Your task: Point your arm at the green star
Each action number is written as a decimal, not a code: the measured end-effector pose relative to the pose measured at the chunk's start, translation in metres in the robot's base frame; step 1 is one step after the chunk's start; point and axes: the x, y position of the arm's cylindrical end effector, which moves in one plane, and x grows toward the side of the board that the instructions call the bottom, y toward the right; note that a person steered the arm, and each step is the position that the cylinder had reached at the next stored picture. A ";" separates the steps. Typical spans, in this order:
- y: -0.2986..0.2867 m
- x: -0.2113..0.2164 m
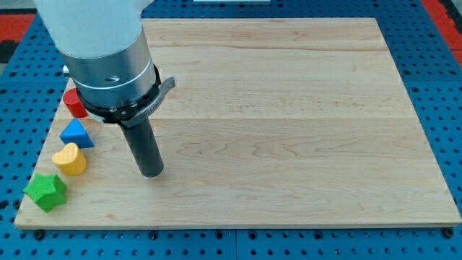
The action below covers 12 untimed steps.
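The green star lies near the bottom left corner of the wooden board. My tip rests on the board, well to the right of the star and slightly above it in the view. The yellow heart-shaped block lies between my tip and the star, up and to the right of the star. My tip touches no block.
A blue triangular block and a red block, partly hidden by my arm, lie along the board's left edge above the yellow one. My arm's wide grey body covers the view's top left. Blue pegboard surrounds the board.
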 end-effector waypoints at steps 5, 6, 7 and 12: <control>-0.028 0.075; -0.049 0.078; -0.065 0.078; -0.095 0.079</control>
